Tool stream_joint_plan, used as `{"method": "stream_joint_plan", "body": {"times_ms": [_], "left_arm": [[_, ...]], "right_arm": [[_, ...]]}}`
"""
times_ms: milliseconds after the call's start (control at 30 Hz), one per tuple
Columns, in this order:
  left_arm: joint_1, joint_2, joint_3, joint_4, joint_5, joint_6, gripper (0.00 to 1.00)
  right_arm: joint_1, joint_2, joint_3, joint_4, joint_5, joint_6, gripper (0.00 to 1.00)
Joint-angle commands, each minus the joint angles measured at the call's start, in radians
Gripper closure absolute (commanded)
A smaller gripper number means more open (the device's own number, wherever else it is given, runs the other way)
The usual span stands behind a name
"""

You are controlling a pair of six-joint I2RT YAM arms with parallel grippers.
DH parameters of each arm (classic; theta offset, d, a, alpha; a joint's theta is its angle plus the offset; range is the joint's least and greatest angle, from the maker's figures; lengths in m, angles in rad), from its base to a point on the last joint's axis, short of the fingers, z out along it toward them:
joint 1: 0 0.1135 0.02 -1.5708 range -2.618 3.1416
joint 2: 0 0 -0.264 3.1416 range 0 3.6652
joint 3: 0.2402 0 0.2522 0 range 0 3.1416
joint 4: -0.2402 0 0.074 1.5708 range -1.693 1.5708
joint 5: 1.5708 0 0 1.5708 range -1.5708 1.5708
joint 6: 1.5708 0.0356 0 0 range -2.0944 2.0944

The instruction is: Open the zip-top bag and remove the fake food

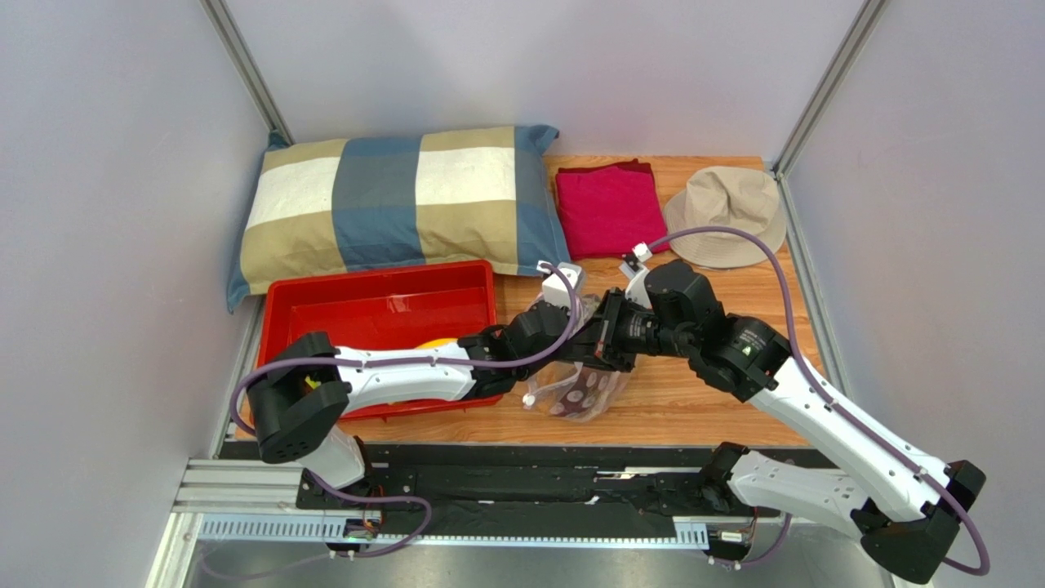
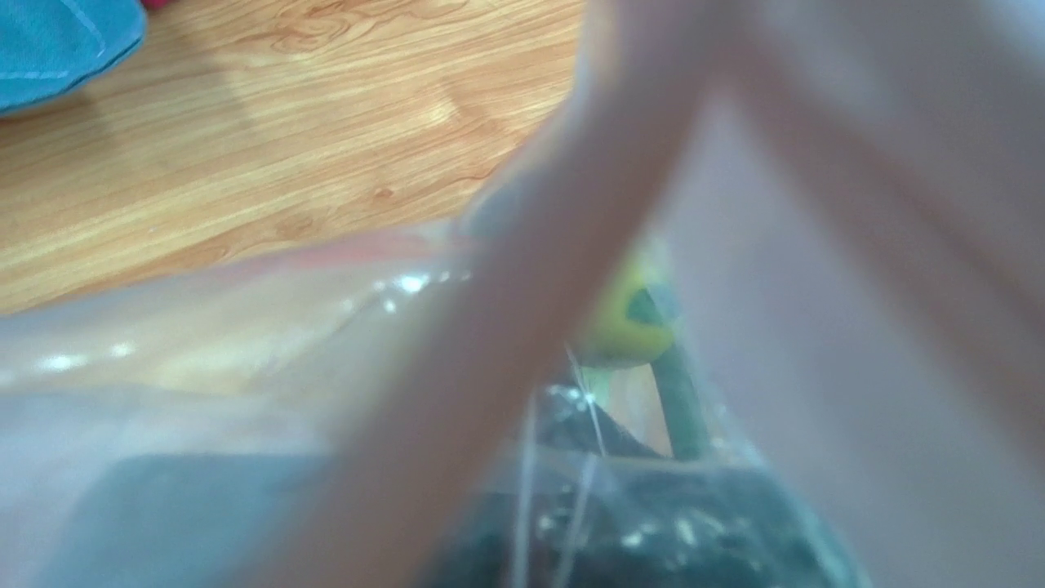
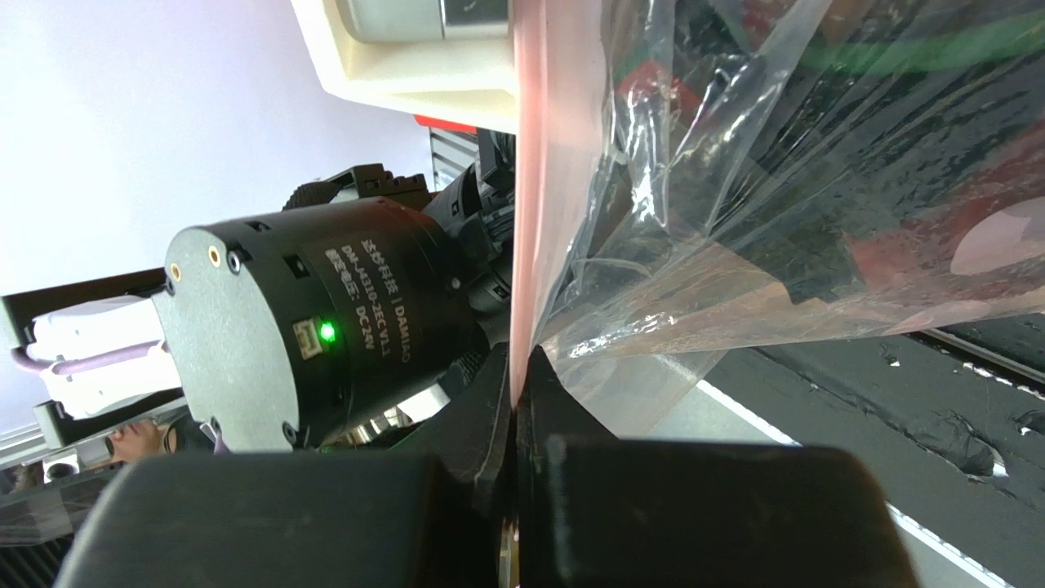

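right pincer (image 3: 514, 398) tight on the pink strip (image 3: 530, 184) of the zip-top bag (image 3: 748, 208), black motor (image 3: 307, 331) behind

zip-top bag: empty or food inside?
Not empty. The zip-top bag holds fake food: a yellow-green piece and dark bits show through the plastic.

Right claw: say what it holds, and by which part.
The right claw is shut on the bag, pinching its pink zip strip at the mouth.

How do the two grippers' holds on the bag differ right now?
The right gripper is shut on the zip-top bag's pink zip strip. Whether the left gripper grips it cannot be told, as its view is blurred. The left comes from the red tray side, the right from the hat side. Both meet at the bag's mouth.
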Motion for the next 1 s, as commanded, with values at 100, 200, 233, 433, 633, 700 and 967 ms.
{"method": "stream_joint_plan", "body": {"times_ms": [100, 200, 233, 433, 633, 700, 967], "left_arm": [[0.003, -0.089, 0.04, -0.059, 0.118, 0.12, 0.97], [0.0, -0.15, 0.014, -0.111, 0.166, 0.133, 1.0], [0.002, -0.165, -0.001, -0.105, 0.178, 0.134, 1.0], [0.0, -0.153, -0.063, -0.103, 0.235, 0.116, 0.68], [0.0, -0.094, -0.077, -0.048, 0.226, 0.079, 0.5], [0.0, -0.075, -0.089, -0.015, 0.194, 0.059, 0.45], [0.0, 0.014, -0.064, 0.145, 0.108, 0.027, 0.23]], "right_arm": [[0.001, -0.038, 0.039, -0.04, 0.027, -0.062, 1.0], [-0.022, -0.049, 0.039, -0.078, 0.061, -0.084, 1.0], [-0.027, -0.052, 0.036, -0.08, 0.066, -0.098, 1.0], [-0.033, 0.02, 0.048, -0.023, -0.025, -0.123, 1.0], [-0.033, 0.092, 0.049, 0.009, -0.083, -0.123, 1.0], [-0.035, 0.1, 0.049, 0.02, -0.108, -0.101, 1.0], [-0.022, 0.097, 0.025, 0.164, -0.197, 0.049, 1.0]]}}
